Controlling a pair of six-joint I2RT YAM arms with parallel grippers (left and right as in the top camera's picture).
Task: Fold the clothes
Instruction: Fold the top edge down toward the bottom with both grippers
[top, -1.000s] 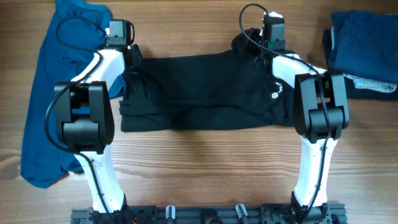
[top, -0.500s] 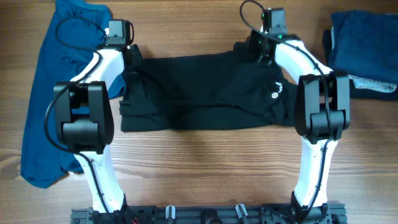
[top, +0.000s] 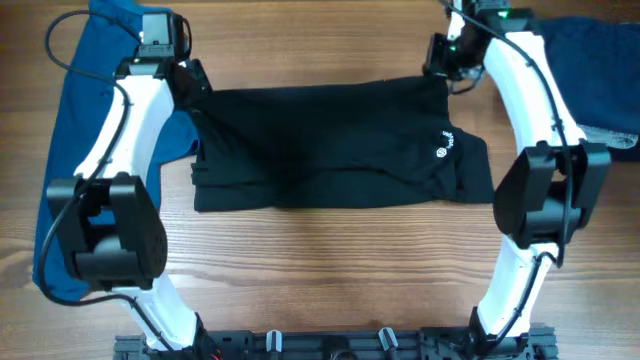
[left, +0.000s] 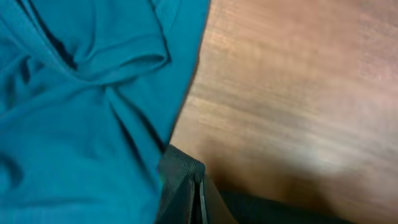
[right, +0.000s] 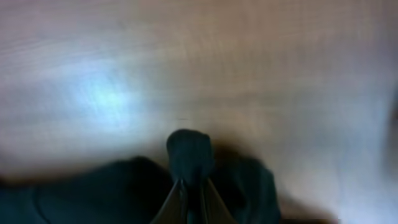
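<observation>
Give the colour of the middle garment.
The garment is black, with a small white logo; the overhead view shows it best.

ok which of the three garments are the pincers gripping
The black garment spread across the middle: the left pincer and right pincer each pinch a far corner. The teal shirt at left and folded blue pile at right lie ungripped.

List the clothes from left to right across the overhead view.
blue garment → black garment spread flat in the middle → folded blue pile
</observation>
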